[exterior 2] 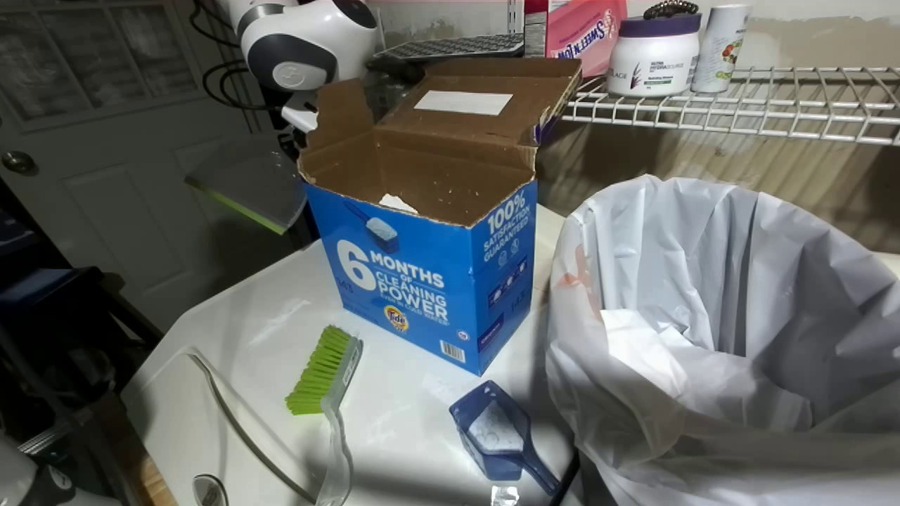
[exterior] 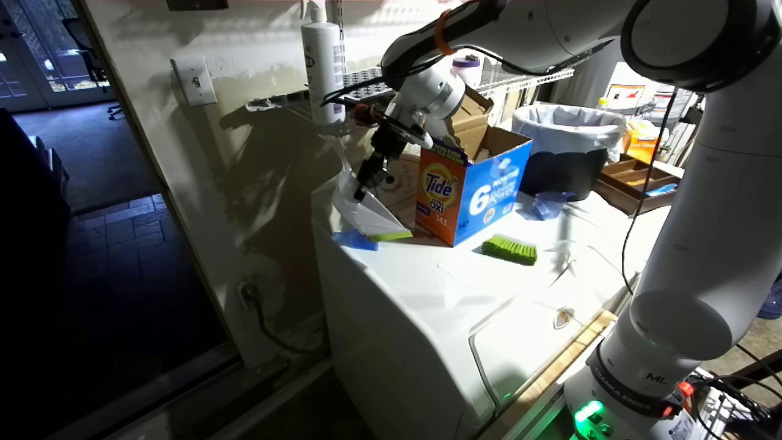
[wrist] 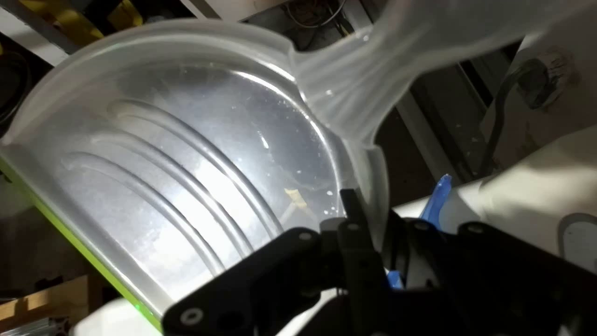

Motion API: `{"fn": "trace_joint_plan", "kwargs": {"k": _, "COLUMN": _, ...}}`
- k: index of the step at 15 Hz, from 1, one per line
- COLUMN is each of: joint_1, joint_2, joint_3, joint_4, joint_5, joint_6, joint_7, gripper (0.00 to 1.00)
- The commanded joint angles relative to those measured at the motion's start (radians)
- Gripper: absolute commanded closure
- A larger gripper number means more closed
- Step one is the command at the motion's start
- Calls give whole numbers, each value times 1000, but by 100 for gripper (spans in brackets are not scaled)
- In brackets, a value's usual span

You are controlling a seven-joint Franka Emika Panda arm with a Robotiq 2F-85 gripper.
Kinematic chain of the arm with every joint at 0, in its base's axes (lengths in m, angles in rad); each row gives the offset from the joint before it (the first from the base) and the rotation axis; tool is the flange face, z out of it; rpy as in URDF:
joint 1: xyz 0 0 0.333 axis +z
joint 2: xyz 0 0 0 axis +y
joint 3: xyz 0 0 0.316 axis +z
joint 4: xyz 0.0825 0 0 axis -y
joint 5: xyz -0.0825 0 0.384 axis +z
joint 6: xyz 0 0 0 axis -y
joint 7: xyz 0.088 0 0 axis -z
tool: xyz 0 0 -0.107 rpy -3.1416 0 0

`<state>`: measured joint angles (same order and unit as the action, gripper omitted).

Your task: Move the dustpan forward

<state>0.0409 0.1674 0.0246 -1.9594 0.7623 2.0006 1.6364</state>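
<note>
The dustpan is a clear, whitish plastic pan with a bright green lip. It shows in both exterior views point(exterior: 369, 219) point(exterior 2: 249, 179) and fills much of the wrist view point(wrist: 205, 135). My gripper point(exterior: 361, 183) is shut on the rim of the pan near its handle. In the wrist view the black fingers point(wrist: 371, 217) sit on either side of that rim. The pan is tilted, with its green lip low, at the far end of the white machine top, beside the orange-and-blue carton point(exterior: 492, 192) point(exterior 2: 411, 281). In an exterior view the carton hides most of the gripper.
A green-bristled brush point(exterior: 510, 249) point(exterior 2: 323, 372) lies on the white machine top point(exterior: 421, 275). A blue scoop point(exterior 2: 492, 436) lies by the lined bin point(exterior 2: 573, 239). Another blue object point(exterior: 355, 239) lies under the dustpan, near the edge. A wire shelf point(exterior 2: 773, 116) runs along the wall.
</note>
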Motion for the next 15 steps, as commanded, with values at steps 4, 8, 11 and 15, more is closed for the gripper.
{"fn": "trace_joint_plan", "kwargs": {"k": 4, "joint_1": -7, "joint_2": 0, "joint_3": -6, "joint_4": 6, "joint_5": 45, "joint_6": -13, "joint_7": 32, "gripper": 98}}
{"fn": "trace_joint_plan", "kwargs": {"k": 8, "joint_1": -5, "joint_2": 8, "joint_3": -4, "joint_4": 12, "joint_5": 46, "joint_6": -13, "joint_7": 40, "gripper": 98}}
{"fn": "trace_joint_plan", "kwargs": {"k": 11, "joint_1": -2, "joint_2": 18, "joint_3": -2, "joint_4": 18, "joint_5": 39, "joint_6": -25, "joint_7": 45, "gripper": 98}}
{"fn": "trace_joint_plan", "kwargs": {"k": 15, "joint_1": 1, "joint_2": 24, "joint_3": 2, "joint_4": 22, "joint_5": 40, "joint_6": -24, "joint_7": 39, "gripper": 98}}
